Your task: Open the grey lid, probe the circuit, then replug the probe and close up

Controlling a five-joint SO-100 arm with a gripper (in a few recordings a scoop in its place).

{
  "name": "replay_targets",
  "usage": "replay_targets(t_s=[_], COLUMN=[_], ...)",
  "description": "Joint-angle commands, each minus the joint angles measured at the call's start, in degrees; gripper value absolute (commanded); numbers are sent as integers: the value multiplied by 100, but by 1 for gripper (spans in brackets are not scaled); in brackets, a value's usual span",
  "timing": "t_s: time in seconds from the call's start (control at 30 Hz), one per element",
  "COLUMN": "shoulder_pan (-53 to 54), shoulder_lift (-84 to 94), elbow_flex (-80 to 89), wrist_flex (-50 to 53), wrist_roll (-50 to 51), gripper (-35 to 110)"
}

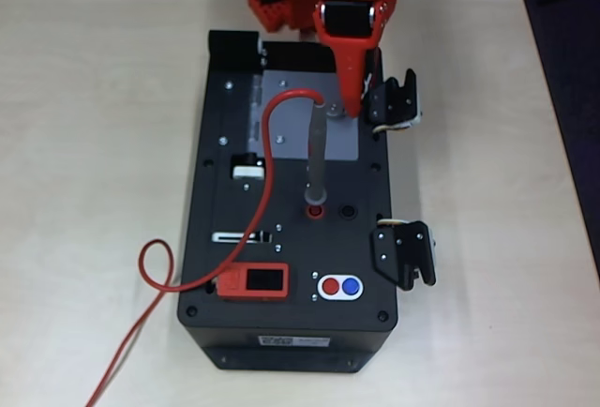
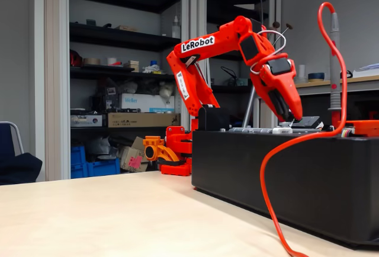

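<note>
In the overhead view the grey lid (image 1: 305, 112) lies flat and closed on the far end of the black box (image 1: 291, 238), and the probe (image 1: 317, 158) stands plugged upright in the red socket (image 1: 315, 210), its red cable (image 1: 267, 144) arching from the top end over the lid's left part and down to the red unit (image 1: 255, 282). The gripper (image 1: 352, 107) points down at the lid's right side, just beside the probe's top; whether its fingers are apart or together I cannot tell from here. The risk, as I judge it, is that a lid swinging up would catch the cable loop or knock the probe (they stand very near each other). In the fixed view the gripper (image 2: 291, 118) has its tip low over the box top (image 2: 284, 131), near the small knob (image 2: 283, 129), though contact is not clear and the finger gap is again hidden. The probe (image 2: 335, 67) stands tall just right of it, so a sideways slip off the knob could tip the probe or drag the cable (image 2: 278, 168).
</note>
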Motion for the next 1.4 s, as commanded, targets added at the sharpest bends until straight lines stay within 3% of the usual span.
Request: replay_targets(t_s=[0.0,0.2,0.47,1.37], shoulder_pan=[-158,-105,132,1125], shoulder_lift=[53,-26,-167,-1116], elbow_flex=[-167,-149,-281,-3437], wrist_flex=[-35,-211,-141,2689], wrist_roll=[167,290,272,-308], gripper=[10,0,0,0])
